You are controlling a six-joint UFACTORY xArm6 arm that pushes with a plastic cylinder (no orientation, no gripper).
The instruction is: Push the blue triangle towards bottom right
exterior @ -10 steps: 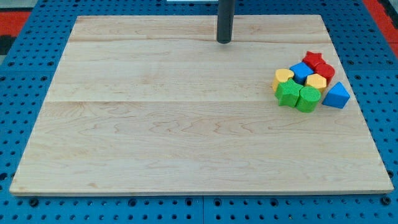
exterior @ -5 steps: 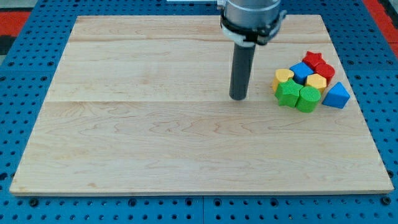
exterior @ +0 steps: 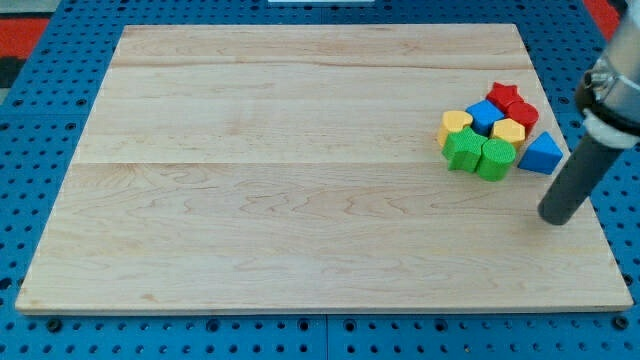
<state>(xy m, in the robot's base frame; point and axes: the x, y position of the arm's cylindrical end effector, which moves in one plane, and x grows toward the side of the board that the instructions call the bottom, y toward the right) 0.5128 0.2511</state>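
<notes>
The blue triangle [exterior: 541, 155] lies at the right end of a tight cluster of blocks near the board's right edge. My tip [exterior: 557, 218] rests on the board just below and slightly right of the blue triangle, a short gap apart from it. The rod rises up and to the right out of the view. The cluster also holds a green block [exterior: 462, 148], a second green block [exterior: 494, 159], a yellow block [exterior: 456, 124], a second yellow block [exterior: 508, 131], a blue block [exterior: 486, 114], a red star [exterior: 504, 95] and a red block [exterior: 523, 115].
The wooden board [exterior: 300, 190] lies on a blue pegboard table [exterior: 30, 120]. The board's right edge runs close to my tip.
My tip has moved from the board's top middle down to its centre, then far right to just below the blue triangle. No block has moved.
</notes>
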